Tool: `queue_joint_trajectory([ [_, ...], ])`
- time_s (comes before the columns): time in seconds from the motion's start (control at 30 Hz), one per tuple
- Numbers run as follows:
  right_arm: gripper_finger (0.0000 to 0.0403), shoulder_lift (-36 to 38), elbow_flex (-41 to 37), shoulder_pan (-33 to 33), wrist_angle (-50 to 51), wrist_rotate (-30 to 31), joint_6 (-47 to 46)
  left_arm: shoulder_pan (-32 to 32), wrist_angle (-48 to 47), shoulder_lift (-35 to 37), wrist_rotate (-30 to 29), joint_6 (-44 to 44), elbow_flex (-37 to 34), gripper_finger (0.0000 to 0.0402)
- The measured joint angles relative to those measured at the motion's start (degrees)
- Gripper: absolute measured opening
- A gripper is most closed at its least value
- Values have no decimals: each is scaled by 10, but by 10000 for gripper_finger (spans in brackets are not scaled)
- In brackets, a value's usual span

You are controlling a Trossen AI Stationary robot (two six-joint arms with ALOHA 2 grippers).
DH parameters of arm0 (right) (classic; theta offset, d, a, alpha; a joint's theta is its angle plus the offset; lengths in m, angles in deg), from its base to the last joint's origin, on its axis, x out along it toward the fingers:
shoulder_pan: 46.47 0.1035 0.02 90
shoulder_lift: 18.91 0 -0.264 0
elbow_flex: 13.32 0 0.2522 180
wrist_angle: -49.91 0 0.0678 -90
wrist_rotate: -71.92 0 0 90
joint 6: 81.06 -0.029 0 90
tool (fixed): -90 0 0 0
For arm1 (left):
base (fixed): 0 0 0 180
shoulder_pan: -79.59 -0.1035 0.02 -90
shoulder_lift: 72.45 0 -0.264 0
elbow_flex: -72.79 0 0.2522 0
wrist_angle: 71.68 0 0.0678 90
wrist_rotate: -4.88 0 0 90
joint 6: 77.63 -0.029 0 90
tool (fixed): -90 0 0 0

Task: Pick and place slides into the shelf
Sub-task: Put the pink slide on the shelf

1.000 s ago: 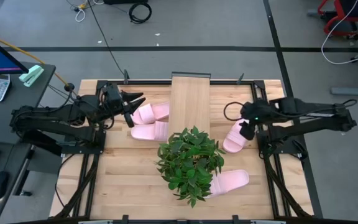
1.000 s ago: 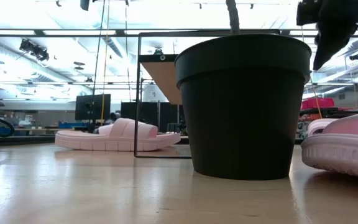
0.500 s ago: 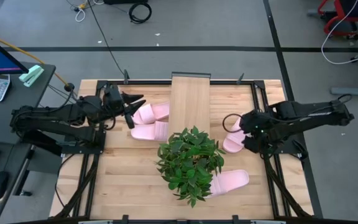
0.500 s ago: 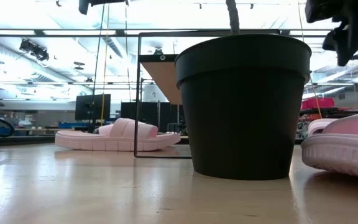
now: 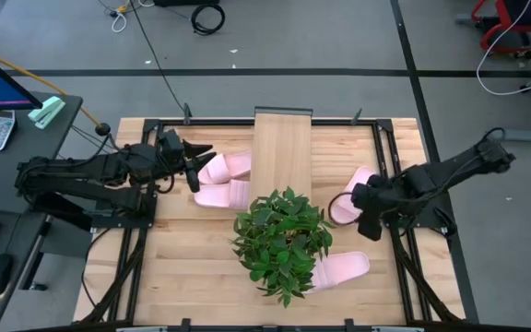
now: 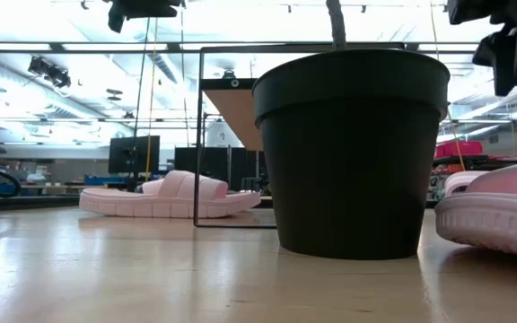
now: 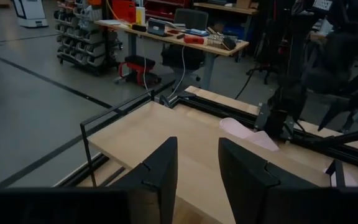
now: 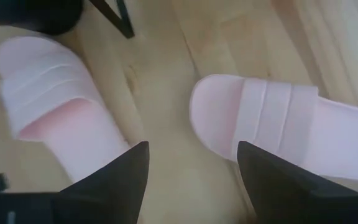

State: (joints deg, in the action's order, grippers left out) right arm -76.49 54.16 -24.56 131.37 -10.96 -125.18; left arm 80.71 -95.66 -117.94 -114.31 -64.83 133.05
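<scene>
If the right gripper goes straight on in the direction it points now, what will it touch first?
Probably bare table top. The open right gripper points down at the wood gap between two pink slides: one on one side, another on the other. Depth is unclear, so a finger may brush either slide.

Big black plant pot (image 6: pixel 351 152) ctr on wood counter (image 6: pixel 151 269); pink slide (image 6: pixel 170 196) far L, another slide (image 6: pixel 496 211) at R edge.

Slides (image 8: pixel 272 121) matt pale-pink foam, ribbed straps; shelf (image 5: pixel 282 152) smooth pale wood on thin dark metal frame; surface (image 5: pixel 192 254) light butcher-block wood, slight sheen; plant pot (image 6: pixel 353 152) matt black plastic.
</scene>
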Motion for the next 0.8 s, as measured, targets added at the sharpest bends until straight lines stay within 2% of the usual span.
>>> queue_joint_trajectory([
  [0.13, 251, -18, -12, 35, -9, 24, -46, 0, 0, 0, 0, 0, 0, 122],
  [0.3, 251, 1, -92, 101, -58, -1, -151, 0, -11, 0, 0, -1, 0, 126],
  [0.47, 248, 19, -163, 150, -127, 23, -242, 0, -13, 0, 0, -8, 0, 133],
  [0.6, 242, 5, -186, 168, -177, 56, -208, 0, -13, 0, -1, -28, 0, 135],
  [0.8, 241, -36, -189, 173, -177, 134, -97, 0, -13, 0, -1, -30, 0, 135],
])
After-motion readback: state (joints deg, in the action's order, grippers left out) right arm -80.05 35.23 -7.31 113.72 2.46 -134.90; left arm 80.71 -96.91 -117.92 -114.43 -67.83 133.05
